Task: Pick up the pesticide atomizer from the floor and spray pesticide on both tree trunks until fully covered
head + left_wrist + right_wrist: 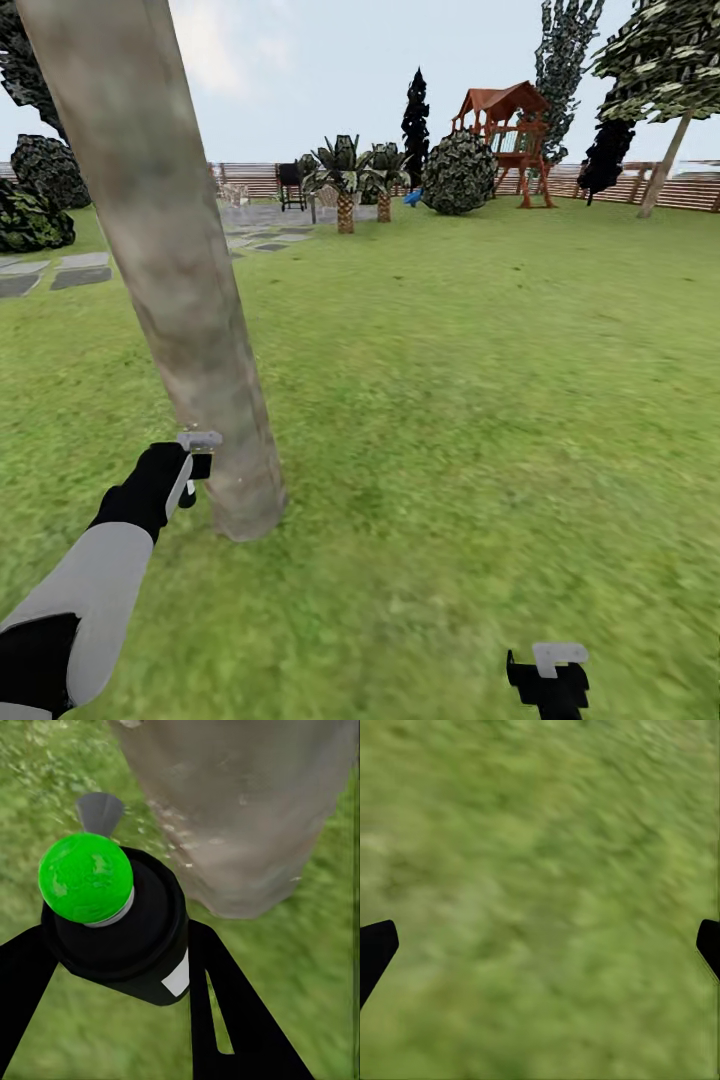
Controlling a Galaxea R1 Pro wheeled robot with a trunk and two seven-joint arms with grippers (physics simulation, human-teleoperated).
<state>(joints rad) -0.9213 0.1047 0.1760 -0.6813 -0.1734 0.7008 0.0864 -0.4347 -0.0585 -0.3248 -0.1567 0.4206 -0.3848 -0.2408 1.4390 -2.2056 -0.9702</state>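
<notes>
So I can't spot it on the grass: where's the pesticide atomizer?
In the left gripper, the pesticide atomizer is held low beside the near tree trunk, at the head view's lower left.

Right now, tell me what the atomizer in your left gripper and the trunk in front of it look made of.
The pesticide atomizer: dark body, smooth and matte, probably plastic or painted metal; its glossy green dome on top looks like plastic. The tree trunk: pale grey-beige bark, mottled and dull, with faint greenish patches, so apparently smooth wood bark. The left gripper has plain black fingers, likely hard plastic or metal.
</notes>
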